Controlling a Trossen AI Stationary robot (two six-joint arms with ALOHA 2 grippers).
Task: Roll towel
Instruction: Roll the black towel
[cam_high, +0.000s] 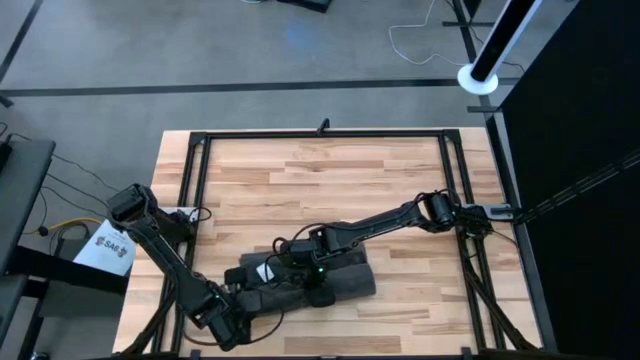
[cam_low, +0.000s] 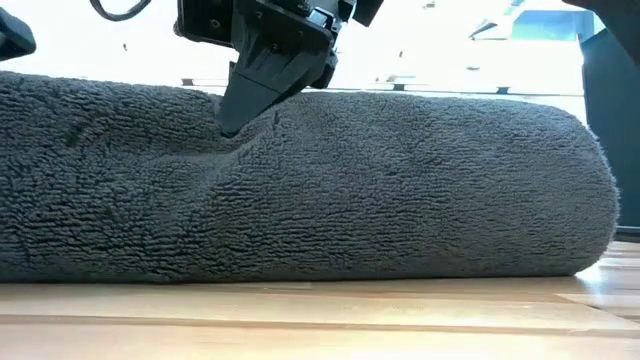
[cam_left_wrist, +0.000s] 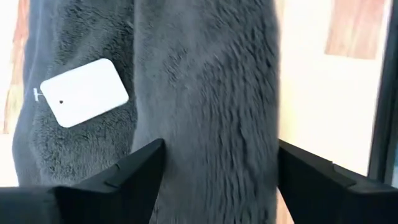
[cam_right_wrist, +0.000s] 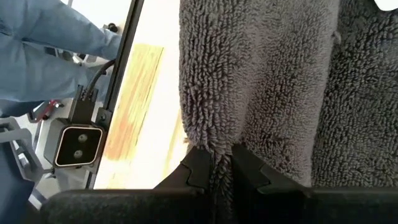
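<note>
Near the table's (cam_high: 400, 170) front edge lies the rolled towel (cam_high: 310, 280). Our right gripper (cam_right_wrist: 222, 163) pinches its pile; our left gripper (cam_left_wrist: 217, 168) straddles it, jaws apart. We judge lifting could unroll it.

The right gripper (cam_right_wrist: 222, 163) shows its two dark fingers (cam_right_wrist: 198, 167) drawn close together, pinching a thin fold of the towel (cam_right_wrist: 261, 81) between them, and the charcoal terry cloth rises away from the fingertips in two thick looped folds with a shadowed crease running between them. Beside the towel lies a strip of the pale wooden table (cam_right_wrist: 134, 99), edged by a dark frame rail (cam_right_wrist: 127, 37). Beyond that rail sits a small grey camera box (cam_right_wrist: 77, 144) with two lenses and a cable, and a person's blue-jeaned legs fill the corner past it.
</note>
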